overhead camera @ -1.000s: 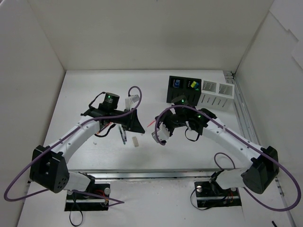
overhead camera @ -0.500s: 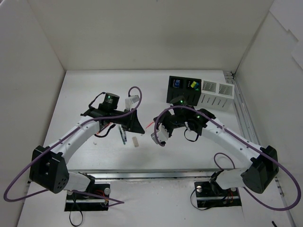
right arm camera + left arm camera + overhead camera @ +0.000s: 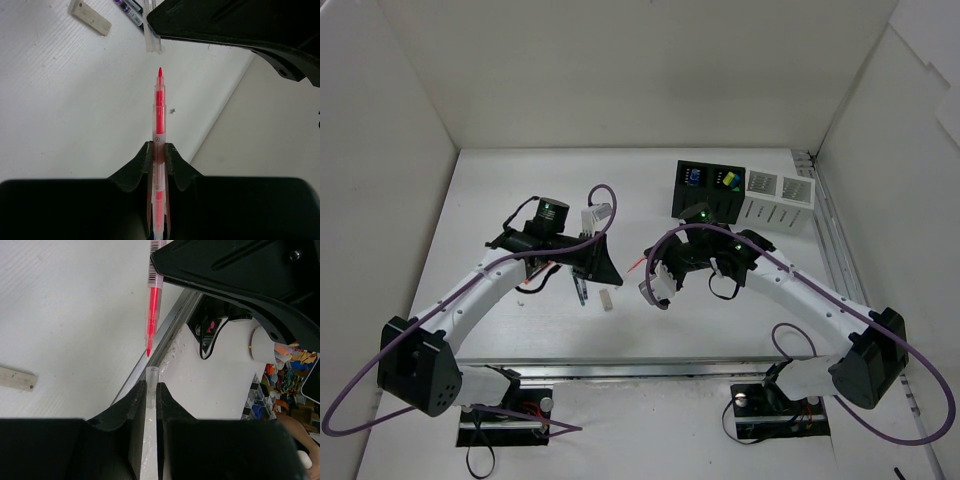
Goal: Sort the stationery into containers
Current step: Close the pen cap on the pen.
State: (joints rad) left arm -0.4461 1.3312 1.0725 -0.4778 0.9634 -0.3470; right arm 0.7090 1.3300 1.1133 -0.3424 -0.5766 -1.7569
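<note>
My right gripper [image 3: 159,150] is shut on a thin red pen [image 3: 159,115], its bare tip pointing at my left gripper. My left gripper [image 3: 151,390] is shut on a clear pen cap [image 3: 151,380], its open end facing the red tip [image 3: 149,351] with a short gap between them. In the top view the two grippers [image 3: 618,270] [image 3: 652,262] meet at the table's middle, with the red pen [image 3: 638,264] between them. A pale eraser [image 3: 607,299] and dark pens [image 3: 580,288] lie below the left gripper. The black box [image 3: 710,188] and white boxes [image 3: 777,200] stand at the back right.
The eraser [image 3: 90,17] and dark pens [image 3: 131,7] show at the top of the right wrist view. White walls enclose the table on three sides. A metal rail [image 3: 650,368] runs along the near edge. Purple cables loop over both arms.
The left arm has shifted slightly. Both grippers keep their hold, with the cap and the pen tip still facing each other.
</note>
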